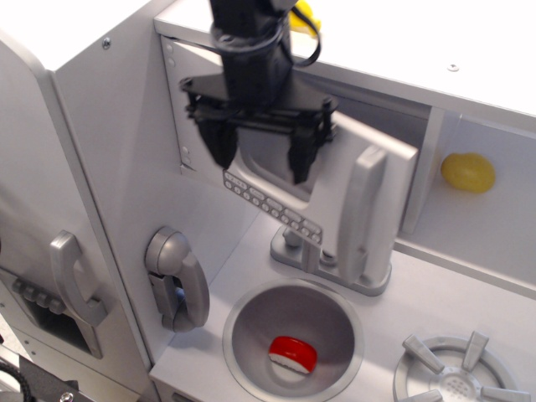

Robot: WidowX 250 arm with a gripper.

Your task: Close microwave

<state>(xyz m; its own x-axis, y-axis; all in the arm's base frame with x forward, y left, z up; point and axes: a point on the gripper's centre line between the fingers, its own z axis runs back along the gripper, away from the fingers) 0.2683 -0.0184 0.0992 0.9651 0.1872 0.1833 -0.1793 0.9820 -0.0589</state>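
Observation:
The microwave (pixel 394 109) is a light-grey box under the top shelf. Its door (pixel 331 180) hangs partly open, swung out from hinges at the left, with a window, a row of small buttons (pixel 272 208) along the bottom and a tall silver handle (pixel 366 213) at its free right edge. My black gripper (pixel 261 155) hangs in front of the door's window, fingers spread and empty. One fingertip (pixel 300 166) lies against or just before the door face. The cavity behind shows as a dark gap at the right.
A silver wall phone (pixel 174 276) hangs at lower left. A round sink (pixel 293 335) holds a red and white item (pixel 293 353). A faucet base (pixel 331 260) stands under the door. A yellow object (pixel 468 172) lies in the right cubby, a burner (pixel 456 377) at bottom right.

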